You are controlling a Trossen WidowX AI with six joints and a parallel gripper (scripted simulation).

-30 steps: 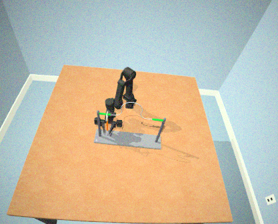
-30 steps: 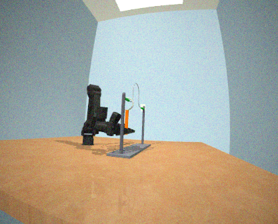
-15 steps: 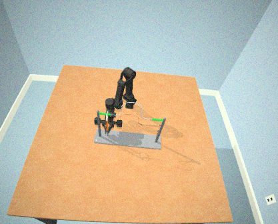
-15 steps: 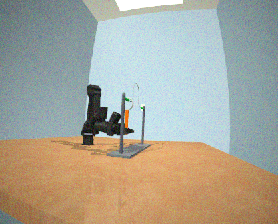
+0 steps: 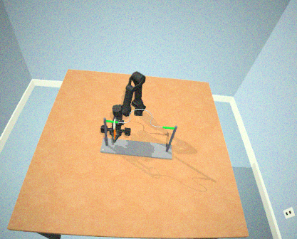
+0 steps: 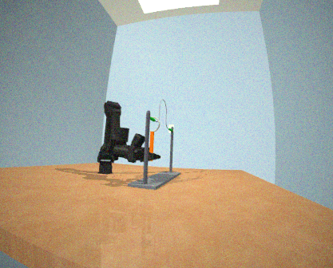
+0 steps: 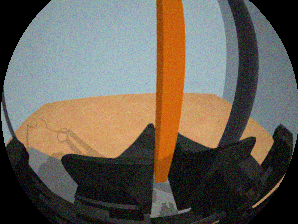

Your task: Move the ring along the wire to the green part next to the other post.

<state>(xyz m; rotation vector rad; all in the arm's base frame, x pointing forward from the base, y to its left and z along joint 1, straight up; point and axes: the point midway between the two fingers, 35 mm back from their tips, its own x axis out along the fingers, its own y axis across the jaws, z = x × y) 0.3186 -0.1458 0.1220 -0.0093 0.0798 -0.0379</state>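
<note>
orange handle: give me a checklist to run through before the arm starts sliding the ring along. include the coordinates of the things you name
1. Gripper [image 5: 115, 139] [image 6: 159, 156] [image 7: 154, 127] shut on the orange handle [image 5: 115, 134] [image 6: 152, 141] [image 7: 170, 75]: ok
2. Handle hanging roughly upright: ok
3. Ring [image 5: 114, 124] [image 6: 158, 126] at the green part [image 5: 111, 121] [image 6: 152, 119] by the near post in the exterior view [image 5: 105, 131] [image 6: 146, 147]: ok
4. Wire [image 5: 141, 109] [image 6: 163, 100] running through the ring: cannot tell for sure, too small
5. Ring and gripper off the thin grey part: cannot tell, the ring looks close to it
6. Ring at the green part by the other post [image 5: 171, 139] [image 6: 172, 151]: not ok, the whole crossing remains
</note>
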